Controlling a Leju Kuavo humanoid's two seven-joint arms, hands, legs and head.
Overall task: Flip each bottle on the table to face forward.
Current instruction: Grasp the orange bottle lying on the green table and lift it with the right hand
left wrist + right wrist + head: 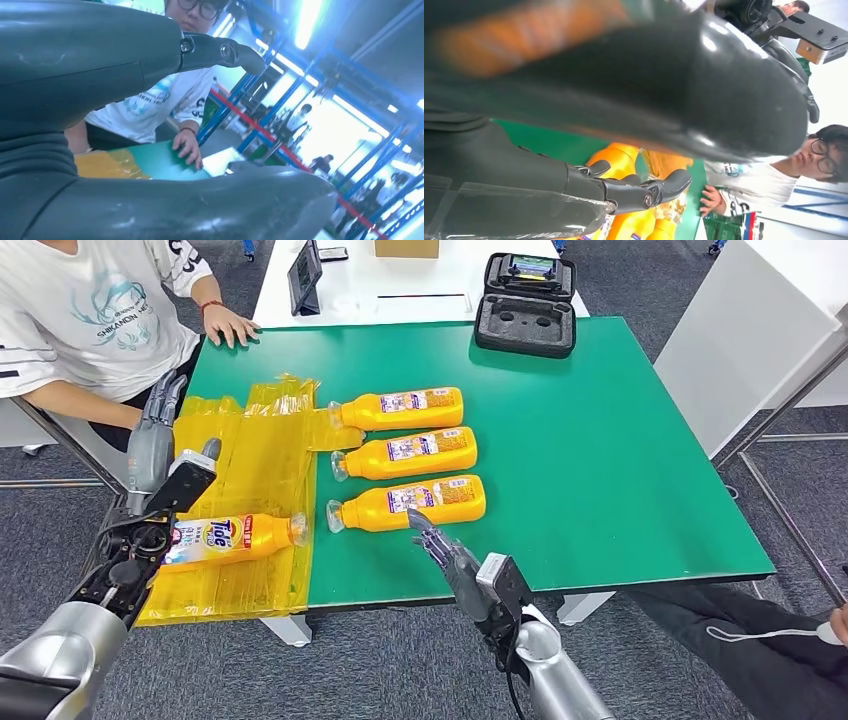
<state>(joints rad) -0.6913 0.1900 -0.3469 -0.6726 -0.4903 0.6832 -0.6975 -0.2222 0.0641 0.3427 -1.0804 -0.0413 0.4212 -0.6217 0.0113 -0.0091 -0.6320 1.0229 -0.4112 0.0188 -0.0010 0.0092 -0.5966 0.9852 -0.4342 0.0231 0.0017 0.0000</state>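
Left hand: the silver-armed left hand [155, 430] is raised over the table's left edge, fingers [163, 398] extended and slightly apart, holding nothing and touching nothing.
Yellow sheet: a crinkled yellow plastic sheet [260, 450] covers the left part of the green tabletop [600, 460].
Labelled bottle: one orange plastic detergent bottle [232, 537] lies on its side on the sheet, its blue-and-white front label up and its cap to the right, partly behind the left forearm.
Row of bottles: three more orange bottles lie side by side on the green, caps to the left, back labels up: far [400, 408], middle [410, 452], near [410, 502].
Right hand: the right hand [445, 555] reaches in from the near edge, fingers [644, 192] straight and close together, gripping nothing; the fingertips overlap the near bottle's front edge in the view, contact unclear.
Person: a person in a white T-shirt [90, 310] sits at the far left corner, one hand [230, 325] resting on the table.
Case: an open black foam-lined case [526, 302] sits at the far edge.
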